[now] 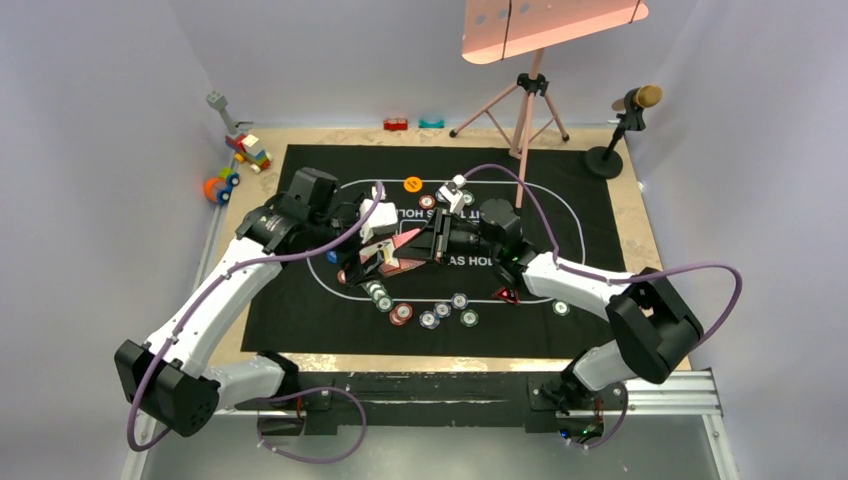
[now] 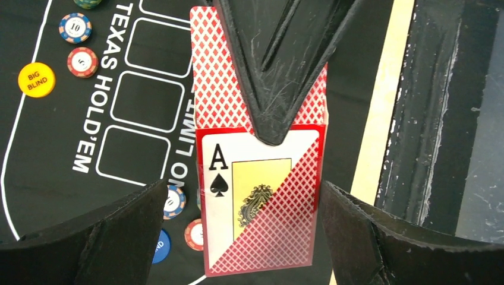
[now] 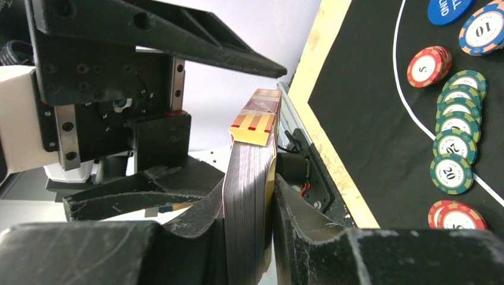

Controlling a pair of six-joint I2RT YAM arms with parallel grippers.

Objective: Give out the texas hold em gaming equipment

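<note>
A deck of playing cards (image 2: pixel 261 202), red-diamond backed with an ace of spades showing, hangs above the black mat (image 1: pixel 600 250). My right gripper (image 3: pixel 252 184) is shut on it, the deck (image 3: pixel 249 136) edge-on between the pads. My left gripper (image 2: pixel 242 189) stands wide open, one finger on each side of the deck's free end, not pressing it. Both grippers meet mid-mat, left gripper (image 1: pixel 372 250) and right gripper (image 1: pixel 425 245). Poker chips (image 1: pixel 428 320) lie scattered near the front of the mat, a green stack (image 3: pixel 454 136) among them. An orange button (image 2: pixel 36 79), a blue button (image 2: pixel 160 246) and a red triangular marker (image 1: pixel 507 295) rest on the mat.
Colourful toy blocks (image 1: pixel 248 150) sit at the back left corner, with two small blocks (image 1: pixel 397 124) at the back edge. A pink tripod stand (image 1: pixel 525 100) and a microphone on a round base (image 1: pixel 625 120) stand at the back right.
</note>
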